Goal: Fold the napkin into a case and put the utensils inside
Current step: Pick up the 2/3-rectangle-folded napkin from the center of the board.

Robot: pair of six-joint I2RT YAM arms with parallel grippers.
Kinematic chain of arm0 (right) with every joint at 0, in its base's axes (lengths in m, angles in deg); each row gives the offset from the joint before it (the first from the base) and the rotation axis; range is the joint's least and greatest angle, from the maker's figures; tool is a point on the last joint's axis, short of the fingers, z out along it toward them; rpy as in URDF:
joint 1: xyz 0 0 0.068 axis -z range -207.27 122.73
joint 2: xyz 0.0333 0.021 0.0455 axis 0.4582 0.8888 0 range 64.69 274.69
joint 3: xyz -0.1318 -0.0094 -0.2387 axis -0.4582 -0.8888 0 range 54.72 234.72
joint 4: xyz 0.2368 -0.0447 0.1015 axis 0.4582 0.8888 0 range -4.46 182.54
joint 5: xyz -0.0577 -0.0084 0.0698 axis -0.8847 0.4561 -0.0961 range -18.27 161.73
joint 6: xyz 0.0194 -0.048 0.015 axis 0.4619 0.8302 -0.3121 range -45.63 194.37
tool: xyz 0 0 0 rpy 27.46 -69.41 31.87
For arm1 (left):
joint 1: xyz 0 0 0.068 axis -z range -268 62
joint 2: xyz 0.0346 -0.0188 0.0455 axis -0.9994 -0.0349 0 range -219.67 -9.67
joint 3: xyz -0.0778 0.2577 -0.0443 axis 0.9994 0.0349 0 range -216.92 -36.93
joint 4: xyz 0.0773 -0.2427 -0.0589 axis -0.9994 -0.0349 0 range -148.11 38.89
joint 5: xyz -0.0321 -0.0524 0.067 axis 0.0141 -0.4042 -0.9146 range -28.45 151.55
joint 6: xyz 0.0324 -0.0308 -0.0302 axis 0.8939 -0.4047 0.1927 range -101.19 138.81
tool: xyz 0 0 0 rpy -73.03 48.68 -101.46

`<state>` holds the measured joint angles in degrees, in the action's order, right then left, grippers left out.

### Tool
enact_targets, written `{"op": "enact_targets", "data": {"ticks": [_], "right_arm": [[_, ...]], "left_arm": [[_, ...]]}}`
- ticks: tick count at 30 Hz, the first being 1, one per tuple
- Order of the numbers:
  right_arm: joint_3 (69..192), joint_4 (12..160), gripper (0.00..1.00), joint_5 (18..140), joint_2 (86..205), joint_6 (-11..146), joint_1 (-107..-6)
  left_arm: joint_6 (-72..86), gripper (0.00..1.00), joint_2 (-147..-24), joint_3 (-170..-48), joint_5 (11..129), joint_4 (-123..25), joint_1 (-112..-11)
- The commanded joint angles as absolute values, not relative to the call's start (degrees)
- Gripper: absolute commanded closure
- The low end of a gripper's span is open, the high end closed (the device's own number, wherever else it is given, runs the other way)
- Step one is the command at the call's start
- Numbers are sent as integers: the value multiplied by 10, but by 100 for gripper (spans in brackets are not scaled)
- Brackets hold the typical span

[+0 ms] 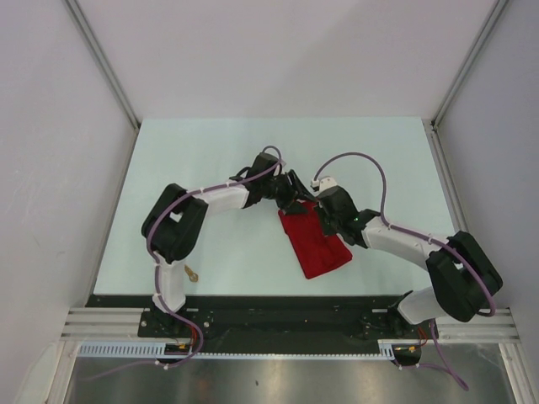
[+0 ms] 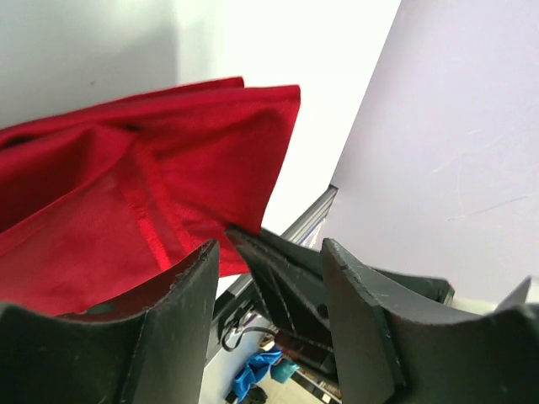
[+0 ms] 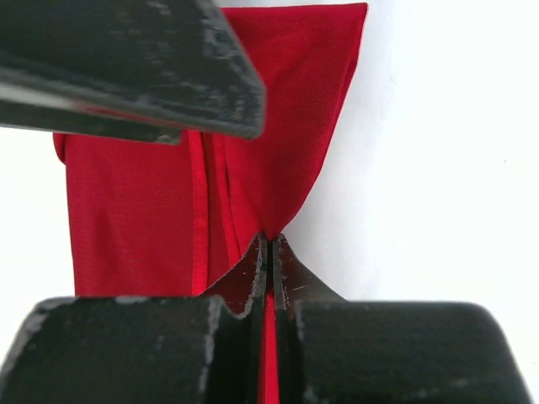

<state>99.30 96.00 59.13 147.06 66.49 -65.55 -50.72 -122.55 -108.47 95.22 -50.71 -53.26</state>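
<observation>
Left arm: bent rightward, left pincer (image 2: 269,246) released, beside the napkin's (image 1: 316,242) far end.
Right arm: reached leftward, right pincer (image 3: 268,244) clenched on napkin's edge.

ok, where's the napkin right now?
Top view: the napkin lies mid-frame, its far end between the grippers; the right gripper pinches its edge, and the left gripper stands open beside it.

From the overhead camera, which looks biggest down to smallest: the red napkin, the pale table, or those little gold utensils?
1. table, by far the largest.
2. napkin, a small patch on it.
3. gold utensils, just a tiny glint.
</observation>
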Motion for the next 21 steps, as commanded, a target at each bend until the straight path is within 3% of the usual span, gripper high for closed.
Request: {"op": "enact_targets", "data": {"ticks": [1, 21], "right_arm": [[996, 920, 100, 590, 1442, 686, -653], [979, 884, 100, 614, 1441, 727, -636]], "left_arm": [[-520, 43, -1237, -1122, 954, -543, -528], [-475, 38, -1281, -1239, 840, -717, -485]]}}
